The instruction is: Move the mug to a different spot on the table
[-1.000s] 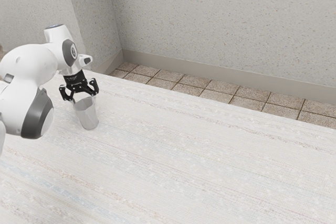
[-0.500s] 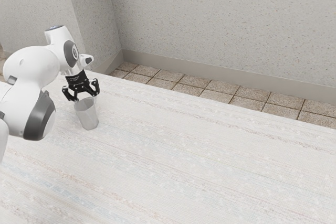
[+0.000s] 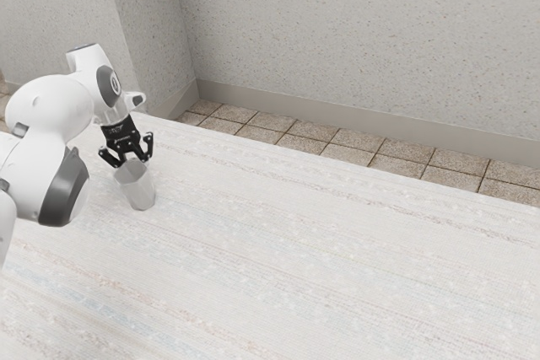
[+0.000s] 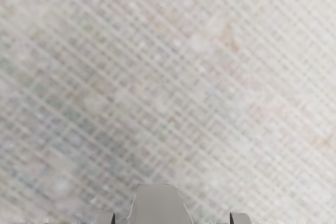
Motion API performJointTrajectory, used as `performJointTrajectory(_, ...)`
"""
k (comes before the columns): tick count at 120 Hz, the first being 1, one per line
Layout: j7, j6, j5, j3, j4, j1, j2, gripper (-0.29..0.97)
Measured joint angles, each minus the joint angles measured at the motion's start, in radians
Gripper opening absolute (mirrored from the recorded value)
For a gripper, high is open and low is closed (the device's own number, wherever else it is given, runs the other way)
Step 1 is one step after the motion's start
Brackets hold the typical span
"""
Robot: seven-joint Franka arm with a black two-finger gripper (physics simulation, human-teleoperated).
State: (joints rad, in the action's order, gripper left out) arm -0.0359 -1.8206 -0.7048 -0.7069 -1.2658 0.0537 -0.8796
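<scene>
Progress looks slight: the mug [image 3: 139,190] rests on the table [image 3: 337,250], its base apparently on the surface, so the lift, the carry and the set-down are all left to do. Most of the table spreads away from the mug toward the exterior view's right, which leaves room for a new spot. Directly above the mug sits the gripper [image 3: 126,156], at the rim. Whether either side touches the mug's wall is unclear.

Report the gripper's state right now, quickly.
Gripper: at the top of the mug; open or closed cannot be told.
</scene>
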Motion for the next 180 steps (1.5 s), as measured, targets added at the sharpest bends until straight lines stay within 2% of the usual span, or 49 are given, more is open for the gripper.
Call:
performJointTrajectory(44,0.011,0.034,0.012,-0.017,0.021,0.002,0.011,0.06)
performJointTrajectory(72,0.01,0.134,0.019,-0.017,0.026,0.011,0.069,0.03)
performJointTrajectory(88,-0.001,0.213,0.037,0.031,0.0,0.042,0.118,0.01)
performJointTrajectory(107,-0.013,0.266,0.098,0.131,-0.157,0.091,0.219,-0.04)
performJointTrajectory(125,0.0,0.346,0.241,0.147,-0.182,0.102,0.239,-0.08)
performJointTrajectory(137,0.013,0.392,0.297,0.148,-0.183,0.104,0.219,-0.11)
performJointTrajectory(156,0.027,0.429,0.32,0.149,-0.143,0.104,0.172,-0.11)
performJointTrajectory(180,0.043,0.455,0.316,0.168,-0.145,0.16,0.17,-0.07)
